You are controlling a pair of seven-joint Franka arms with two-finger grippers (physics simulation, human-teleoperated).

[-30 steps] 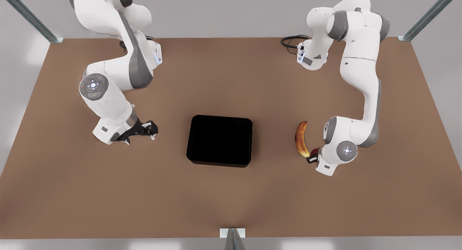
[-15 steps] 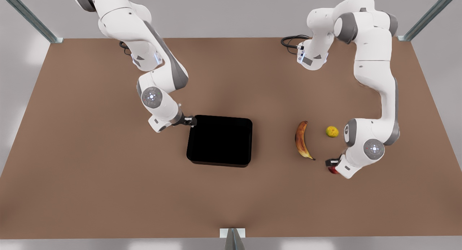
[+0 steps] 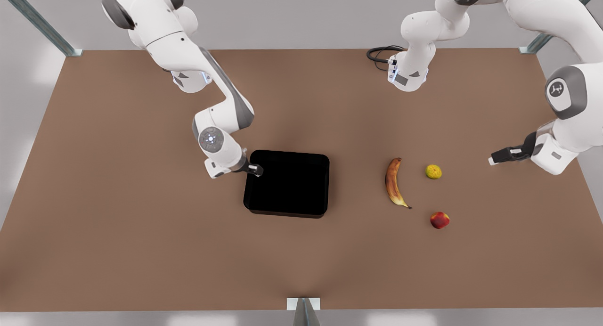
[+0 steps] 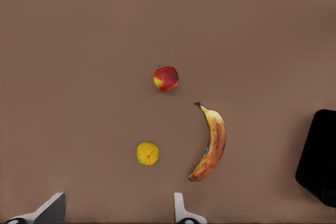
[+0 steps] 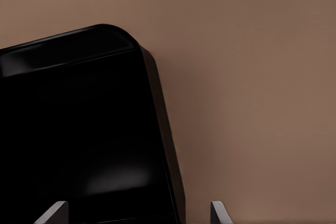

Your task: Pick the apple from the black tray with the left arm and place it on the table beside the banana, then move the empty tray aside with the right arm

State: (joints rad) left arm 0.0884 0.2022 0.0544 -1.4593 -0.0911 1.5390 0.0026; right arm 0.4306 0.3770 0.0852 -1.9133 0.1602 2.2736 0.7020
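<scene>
Apple (image 3: pixel 439 220) lies on the table (image 3: pixel 118 250) near the banana (image 3: pixel 393 182), off its dark tip and not touching it, with a small lumpy yellow-green fruit (image 3: pixel 434 171) well apart on the banana's other side. We judge the first half of the task complete.

The left gripper (image 3: pixel 499 156) hangs raised at the front view's right, away from the fruit, fingers (image 4: pixel 52 209) spread and empty in its wrist view. That arm waits.

The right gripper (image 3: pixel 256 169) sits at the black tray (image 3: pixel 286 183), at the wall on the front view's left near the far corner. Its fingertips (image 5: pixel 219 212) stand apart — one over the tray floor, one over bare table — so they straddle the wall, not yet closed.

We expect the tray to be stiff and light, but glossy, so likely slick between the pads. The low raised wall is the only purchase; a hold this close to a corner may let the tray swing when dragged.

The tabletop is flat, matte and brown, with open room on the front view's left — ample space to slide the tray aside.
</scene>
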